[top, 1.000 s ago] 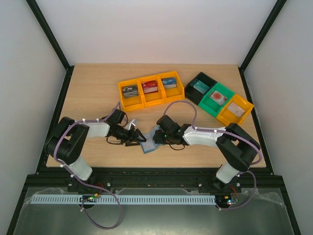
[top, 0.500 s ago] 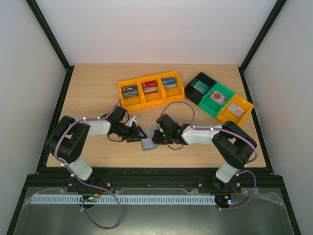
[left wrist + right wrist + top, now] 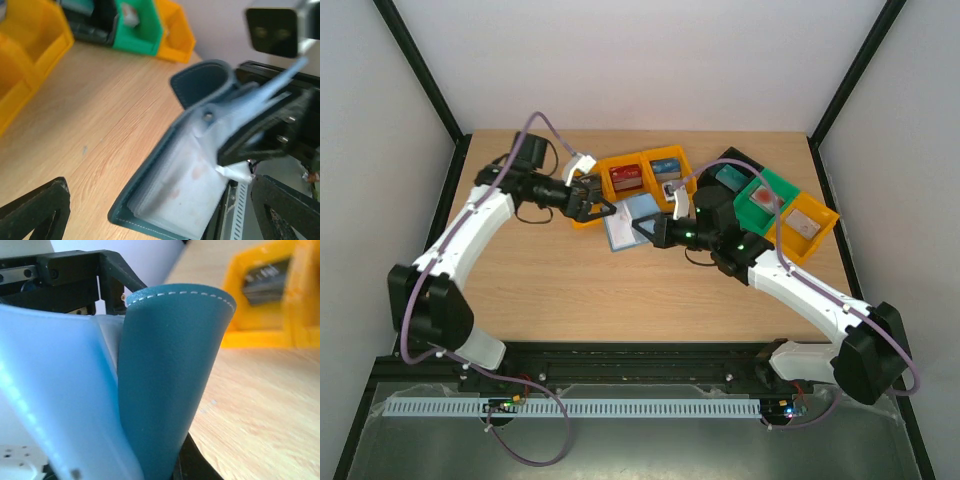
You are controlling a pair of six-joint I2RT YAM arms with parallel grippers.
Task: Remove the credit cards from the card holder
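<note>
The right tool (image 3: 648, 230) is clenched on the teal card holder (image 3: 625, 218), pinching it by its pale clear sleeves, and holds it open just in front of a row of yellow bins (image 3: 665, 152) at the far side of the counter (image 3: 540, 280). The holder is well clear of the wood. The left tool (image 3: 603, 207) hovers at the holder's other edge, released, its black fingers (image 3: 40, 210) spread wide with that edge between them. A red-and-white credit card (image 3: 626, 178) lies in one yellow bin. To the right stand a black bin (image 3: 728, 160), a green bin (image 3: 782, 186) and an orange bin (image 3: 828, 214).
</note>
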